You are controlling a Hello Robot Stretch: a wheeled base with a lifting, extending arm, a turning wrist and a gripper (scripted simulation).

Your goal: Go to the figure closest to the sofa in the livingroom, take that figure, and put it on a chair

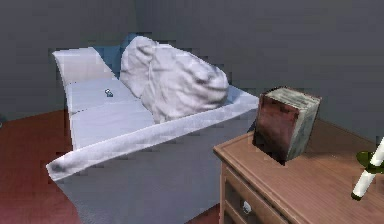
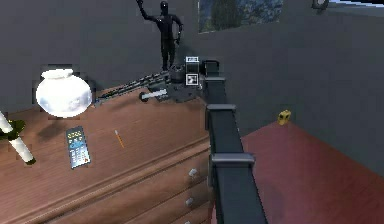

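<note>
The black figure [image 2: 163,35] stands upright at the back of the wooden counter [image 2: 130,170], near the wall and just beyond the gripper [image 2: 102,96] at the arm's [image 2: 228,150] far end. Whether the fingers [image 2: 130,91] are released or clenched cannot be told, since the counter top lies behind them, but nothing is held.

The fingers are aimed toward the round white vase [image 2: 62,92], with their tips near it. The vase is therefore judged to be at risk: it could be struck and rolled off the counter by any further sweep that way.

The figure is tall and narrow on a small base, so it is judged easy to topple. It could be tipped against the wall by a nudge from the gripper's body, or dropped if taken too high on its thin limbs. The remote [image 2: 77,148] and the pencil [image 2: 119,138] lie nearer the front edge and could be swept off by a low pass.
</note>
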